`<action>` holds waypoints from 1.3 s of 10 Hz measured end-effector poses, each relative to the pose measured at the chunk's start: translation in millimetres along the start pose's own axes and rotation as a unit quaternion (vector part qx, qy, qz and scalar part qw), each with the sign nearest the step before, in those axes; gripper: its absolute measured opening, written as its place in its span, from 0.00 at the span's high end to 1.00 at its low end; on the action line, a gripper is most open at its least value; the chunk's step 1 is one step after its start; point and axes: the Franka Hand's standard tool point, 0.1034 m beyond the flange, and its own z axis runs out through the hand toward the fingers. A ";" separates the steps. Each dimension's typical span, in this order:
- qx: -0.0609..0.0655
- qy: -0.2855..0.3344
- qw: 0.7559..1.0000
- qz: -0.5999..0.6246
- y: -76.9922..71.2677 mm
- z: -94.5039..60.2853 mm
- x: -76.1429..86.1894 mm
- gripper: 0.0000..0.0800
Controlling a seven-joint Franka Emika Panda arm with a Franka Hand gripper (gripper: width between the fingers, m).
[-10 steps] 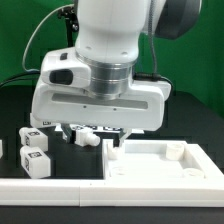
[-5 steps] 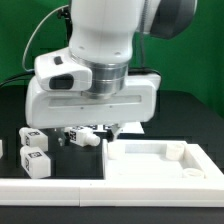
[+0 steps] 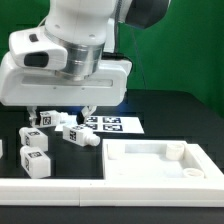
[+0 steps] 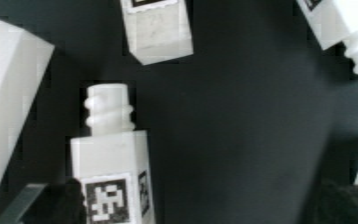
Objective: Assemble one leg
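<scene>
Several white legs with tags lie on the black table. In the exterior view one leg [image 3: 80,134] lies near the middle, one [image 3: 48,120] lies under my hand, and two more [image 3: 33,137] [image 3: 36,160] lie at the exterior view's left. My gripper [image 3: 60,117] is open and hovers over the leg under my hand. In the wrist view that leg [image 4: 112,160] points its ribbed peg away from my gripper [image 4: 194,205]. Its tagged end sits between the jaws, close to one finger [image 4: 23,204]. Nothing is held.
The large white rimmed panel [image 3: 160,160] lies at the exterior view's right front. The marker board [image 3: 112,124] lies behind it. A low white wall [image 3: 50,186] runs along the front. More white parts [image 4: 158,32] [image 4: 9,90] show in the wrist view.
My arm has moved toward the exterior view's left and risen a little. The middle leg, earlier under my hand, now lies uncovered.
</scene>
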 end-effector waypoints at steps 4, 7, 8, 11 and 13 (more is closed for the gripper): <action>-0.012 -0.128 0.991 -0.033 27.6 28.8 -21.3 0.19; -0.038 -0.197 0.979 -0.036 32.2 41.7 -41.0 0.19; -0.039 -0.196 0.979 -0.036 33.1 42.0 -40.3 0.19; -0.029 -0.232 0.972 -0.014 24.8 49.8 -53.8 0.19; -0.024 -0.288 0.957 0.003 17.0 50.4 -60.9 0.19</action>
